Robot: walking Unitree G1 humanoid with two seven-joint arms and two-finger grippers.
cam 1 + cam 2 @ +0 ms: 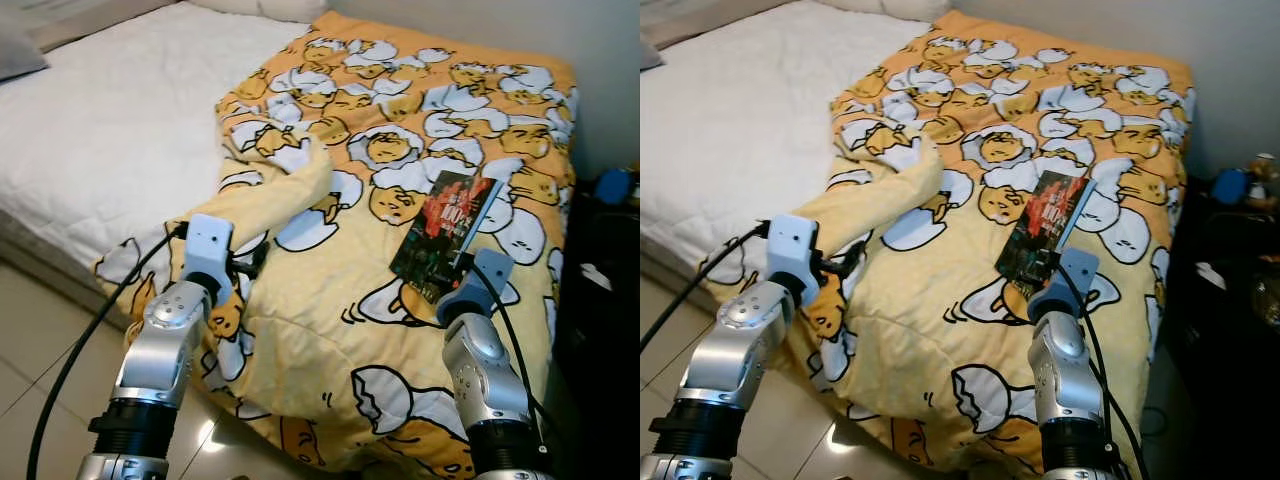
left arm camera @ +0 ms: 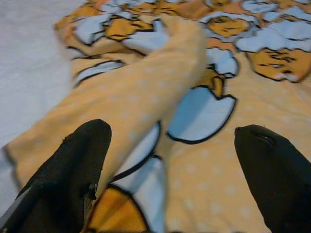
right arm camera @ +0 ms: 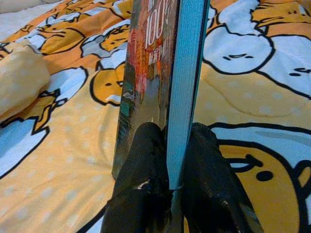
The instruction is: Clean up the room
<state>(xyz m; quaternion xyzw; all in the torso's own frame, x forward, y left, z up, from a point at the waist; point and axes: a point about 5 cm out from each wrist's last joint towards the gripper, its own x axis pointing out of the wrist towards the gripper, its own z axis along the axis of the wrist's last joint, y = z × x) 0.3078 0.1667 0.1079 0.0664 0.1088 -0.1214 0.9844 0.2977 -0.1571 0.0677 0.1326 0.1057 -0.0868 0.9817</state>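
Right tool is clenched on one book, its two black fingers pinching the book's lower edge from either side. From the wrist the book stands on edge, dark cover to one side and pale blue page block to the other; its far end is cut off by the frame. From the head the book lies over the blanket near the bed's right side, and the right tool itself is hidden behind its grey wrist housing.

Left tool is released, its two fingers spread wide over a raised fold of the blanket; the wrist picture is blurred, so I cannot tell whether they touch the cloth. From the head, this tool's black fingers show to the right of its wrist housing.

One yellow blanket printed with egg figures covers the right half of the bed and hangs over its foot edge. One white mattress lies bare on the left. Dark furniture beside the bed carries small things too dim to make out, one of them blue.
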